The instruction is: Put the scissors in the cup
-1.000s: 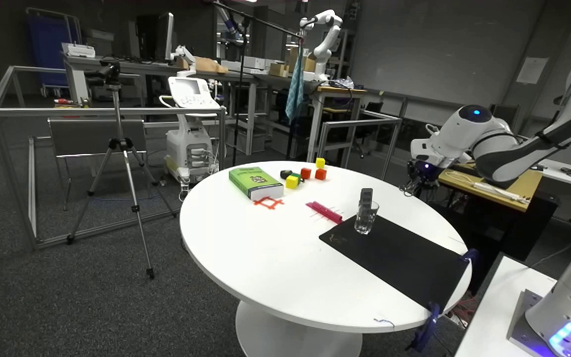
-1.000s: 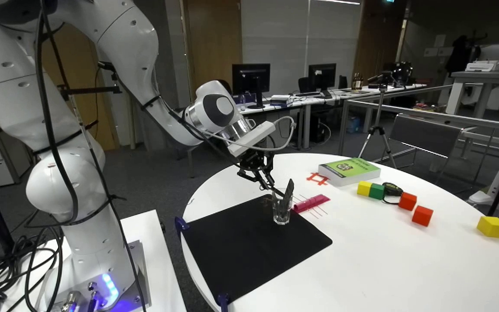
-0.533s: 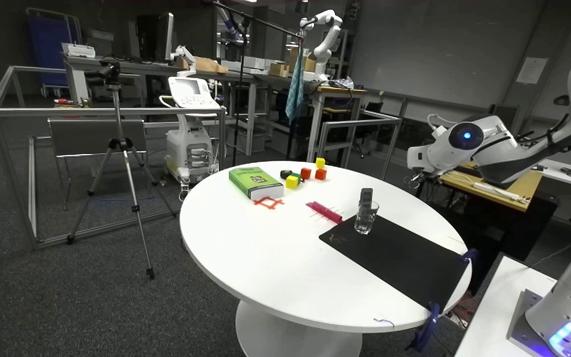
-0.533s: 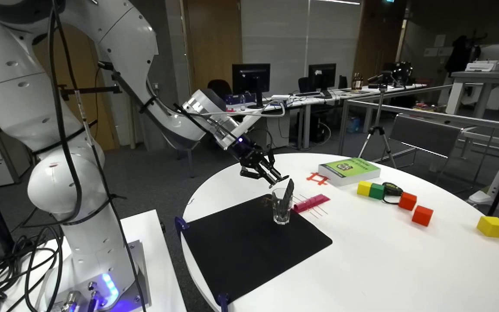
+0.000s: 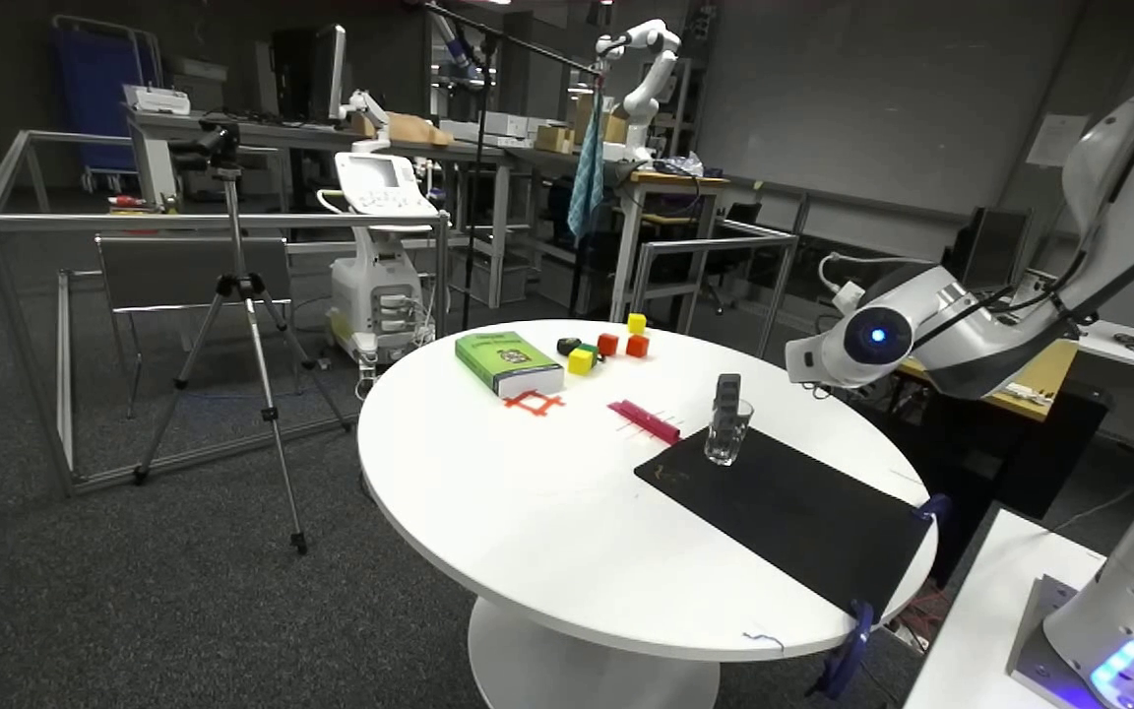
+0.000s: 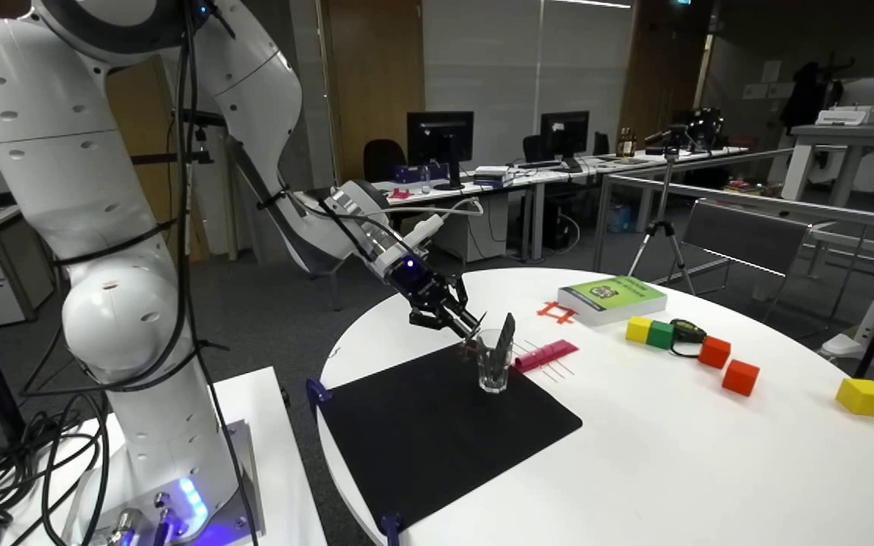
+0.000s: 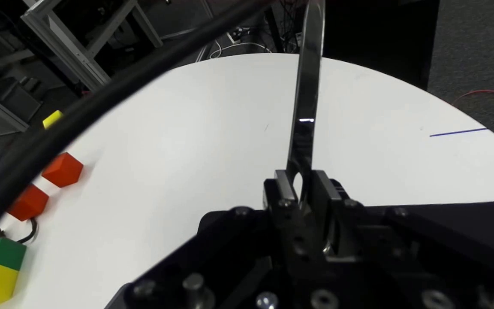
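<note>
Below your gripper [image 7: 302,185] you have a round white table [image 5: 498,492]; the floor [image 5: 134,611] is dark grey. In an exterior view, in the background beyond the gripper, you find grey wall [image 6: 482,61], a brown panel [image 6: 376,91] and a desk [image 6: 547,174] carrying two monitors [image 6: 425,135], a black chair [image 6: 384,161] near. Strip light [image 6: 592,4]: lit, high above. Across the table from the gripper stands a metal frame [image 5: 65,225].

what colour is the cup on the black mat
The cup is clear and colourless; it shows best in an exterior view.
</note>
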Robot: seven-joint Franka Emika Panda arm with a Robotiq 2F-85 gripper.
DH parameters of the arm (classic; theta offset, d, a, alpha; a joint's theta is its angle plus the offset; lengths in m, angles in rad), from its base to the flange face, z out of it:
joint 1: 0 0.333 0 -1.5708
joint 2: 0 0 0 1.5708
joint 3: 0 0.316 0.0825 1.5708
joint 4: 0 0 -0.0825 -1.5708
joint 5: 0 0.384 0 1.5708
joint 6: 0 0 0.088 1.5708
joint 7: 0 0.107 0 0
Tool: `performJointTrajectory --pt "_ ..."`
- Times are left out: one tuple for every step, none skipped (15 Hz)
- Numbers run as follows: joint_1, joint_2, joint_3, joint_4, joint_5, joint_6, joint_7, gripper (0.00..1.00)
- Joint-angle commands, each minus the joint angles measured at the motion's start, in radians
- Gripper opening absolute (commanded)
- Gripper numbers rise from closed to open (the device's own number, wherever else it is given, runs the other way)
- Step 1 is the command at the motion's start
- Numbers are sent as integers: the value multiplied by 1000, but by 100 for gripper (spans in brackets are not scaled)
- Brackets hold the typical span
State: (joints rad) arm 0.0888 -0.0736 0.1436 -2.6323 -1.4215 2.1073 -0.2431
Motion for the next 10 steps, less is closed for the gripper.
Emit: performJointTrajectory --pt "14 7 -13 5 1 -2 -1 17" --pt "14 8 -13 7 1 -2 -1 17" --pt "14 8 -14 9 1 -2 -1 17" --pt "14 8 -14 9 1 -2 -1 17" --pt "14 8 -14 10 1 -2 -1 17" --pt "14 8 -14 10 1 -2 -1 17" --pt "14 8 -14 10 1 -2 -1 4" --pt "16 13 -11 18 1 -11 12 4" --pt "18 18 -9 28 6 -15 11 4" --pt "22 25 -6 42 14 -22 13 4"
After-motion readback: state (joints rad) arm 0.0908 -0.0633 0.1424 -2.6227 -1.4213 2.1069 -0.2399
